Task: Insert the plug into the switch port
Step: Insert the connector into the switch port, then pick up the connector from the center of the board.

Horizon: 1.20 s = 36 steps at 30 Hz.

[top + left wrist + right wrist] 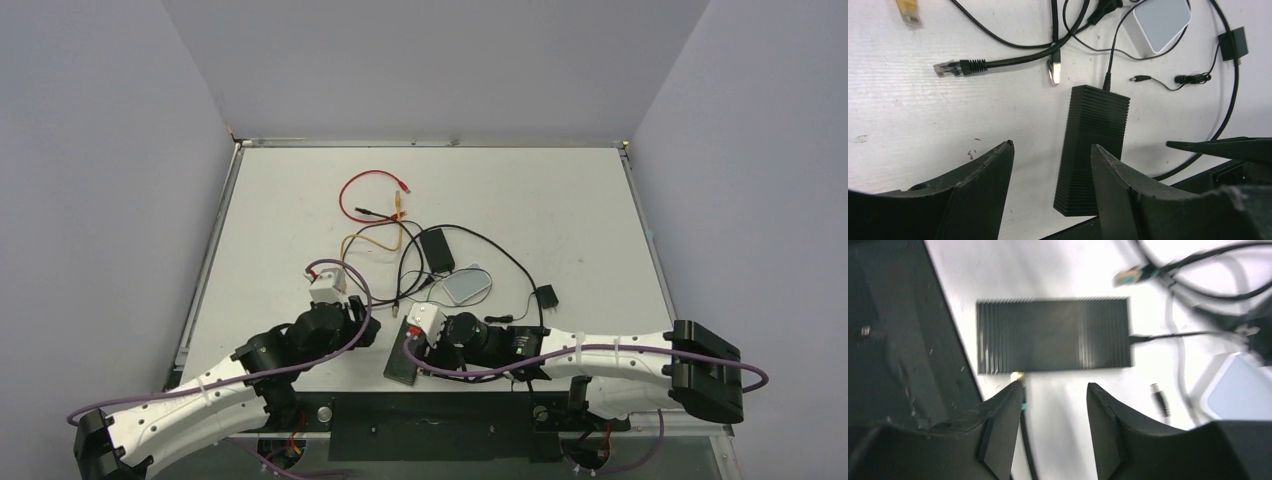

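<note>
Right wrist: the plug (1018, 376) sits right at the long edge of the switch (1053, 335), on the side facing this camera. Its cable (1026, 440) runs back from the switch under the pincer. The frame is blurred and the switch port itself isn't visible. Can't tell whether the plug is fully home or only butted against the switch face.

Step in hand, my read: seat and confirm the insertion. To do it well:
- Keep the plug square to that switch edge and push straight in along the cable's line, with no sideways levering.
- Brace the switch from its opposite long side so it doesn't skate on the surface (923, 115).
- Grip the plug body, not the cable.
- Check the plug is flush with the switch before backing off.

Right pincer (1055, 386): jaws apart with a moderate gap and nothing between them. One fingertip (1010, 400) is just beside the plug; contact unclear.

Left pincer (1052, 145): jaws also apart and empty, hovering off the switch's other long side. The switch shows through the gap beyond them and isn't gripped.

Don't mix these up: a second loose connector (945, 68) lies well beyond the switch's power lead (1108, 80) end. The grey pad (1160, 20) is out that way too.
</note>
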{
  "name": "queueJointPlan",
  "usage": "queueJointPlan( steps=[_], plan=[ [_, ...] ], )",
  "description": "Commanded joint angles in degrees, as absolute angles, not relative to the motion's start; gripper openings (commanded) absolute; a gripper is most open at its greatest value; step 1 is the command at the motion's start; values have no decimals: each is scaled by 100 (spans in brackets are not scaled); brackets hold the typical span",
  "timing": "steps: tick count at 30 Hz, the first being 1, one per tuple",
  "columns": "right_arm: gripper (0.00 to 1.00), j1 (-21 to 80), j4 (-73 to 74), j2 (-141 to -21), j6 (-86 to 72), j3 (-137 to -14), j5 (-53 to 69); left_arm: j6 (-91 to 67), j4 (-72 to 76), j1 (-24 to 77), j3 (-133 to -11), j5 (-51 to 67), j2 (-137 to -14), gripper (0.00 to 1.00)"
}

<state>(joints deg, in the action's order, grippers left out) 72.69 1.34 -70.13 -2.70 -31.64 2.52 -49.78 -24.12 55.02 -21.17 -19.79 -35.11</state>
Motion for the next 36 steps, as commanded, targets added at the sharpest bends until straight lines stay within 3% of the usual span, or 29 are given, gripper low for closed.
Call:
queueJointPlan(
  steps=[1,7,23,36],
  plan=[
    [47,7088,-18,-6589,105,-3792,-535,-5023,-2946,5479,-2717,-2526,-3210,56],
    [48,6914,66,-7106,1024,-4451,-316,-4951,-3381,5472,-3152,-2928,-2949,60],
    [46,6034,1303,-9356,3277,-6562,2695,-5060,-4219,5467,-3596,-3082,-2232,61],
    [42,5624,1934,-10734,4208,-7520,3316,-5225,-4532,5472,-3764,-3015,-1633,61]
  ],
)
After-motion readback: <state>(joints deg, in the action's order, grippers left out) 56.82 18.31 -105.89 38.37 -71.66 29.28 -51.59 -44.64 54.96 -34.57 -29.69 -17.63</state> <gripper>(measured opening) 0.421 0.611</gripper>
